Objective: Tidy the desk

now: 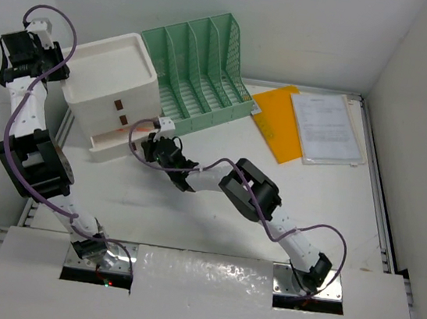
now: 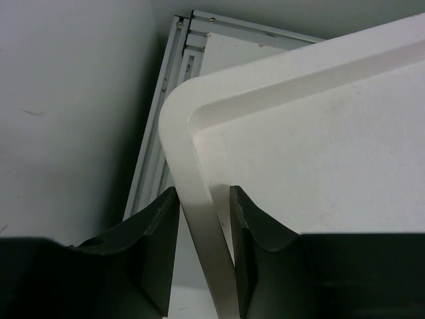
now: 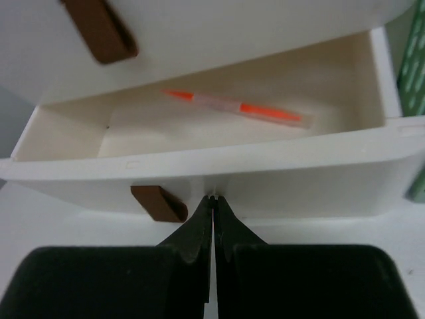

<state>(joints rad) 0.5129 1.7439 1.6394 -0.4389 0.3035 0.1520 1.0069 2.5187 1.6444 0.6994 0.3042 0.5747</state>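
Wht drawer box [image 1: 110, 75], grn file rack [image 1: 202, 64].

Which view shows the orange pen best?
Right wrist: the pen lies whole inside the open drawer. Top external shows the drawer, not the pen; left wrist shows only the box rim.

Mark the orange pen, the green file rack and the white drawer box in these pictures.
orange pen [image 3: 239, 106]: right wrist view, middle of its barrel.
green file rack [image 1: 199, 62]: top external view, a middle divider.
white drawer box [image 1: 116, 64]: top external view, its recessed top.
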